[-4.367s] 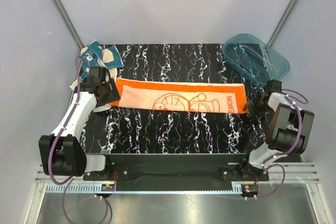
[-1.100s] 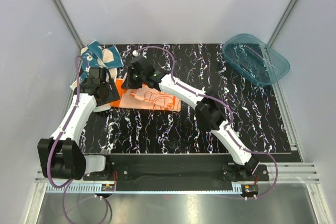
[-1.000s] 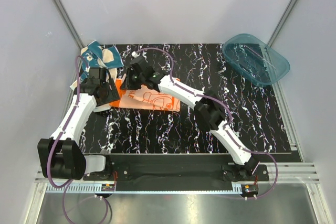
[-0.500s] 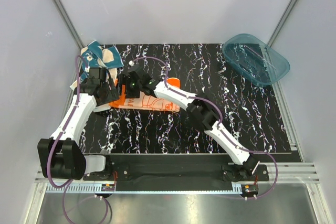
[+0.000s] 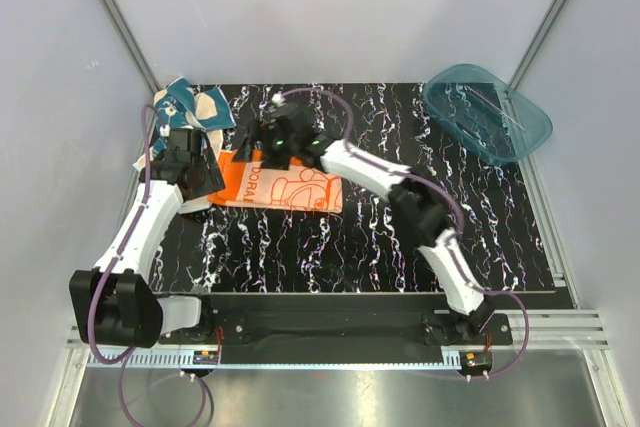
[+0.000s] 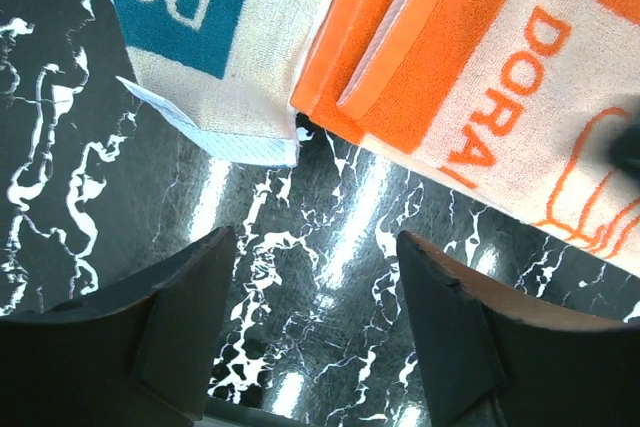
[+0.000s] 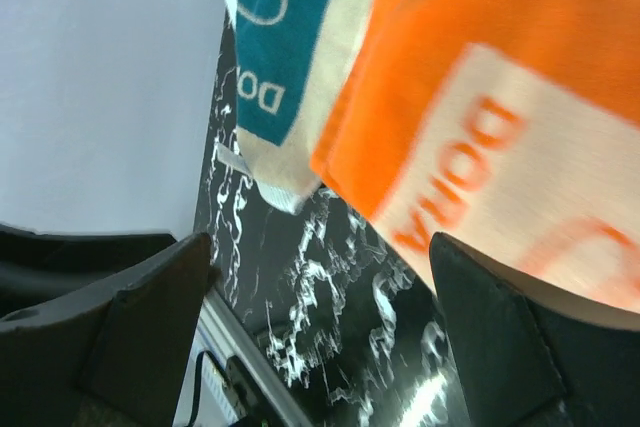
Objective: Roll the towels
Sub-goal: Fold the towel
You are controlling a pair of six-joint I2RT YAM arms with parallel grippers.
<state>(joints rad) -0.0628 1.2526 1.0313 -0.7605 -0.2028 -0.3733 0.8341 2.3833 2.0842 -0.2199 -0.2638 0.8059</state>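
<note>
Found the left fingers (image 6: 195, 307) spread and empty, poised above bare tabletop (image 6: 320, 297) just on the near side of both towels. Found the right fingers (image 7: 160, 307) likewise spread, gripping nothing, over the left end of the orange towel (image 5: 290, 187).

Judged likely to catch the teal towel (image 6: 190, 7) on the next pinch, since its hem lies right beside the orange corner. Judged likely also to produce a skewed, loose roll, because of the offset upper layer.

Recorded the orange towel as folded double, flat, printed cream panel up, near the far-left corner of the tabletop. Recorded the teal towel as crumpled and unrolled in that corner itself.
</note>
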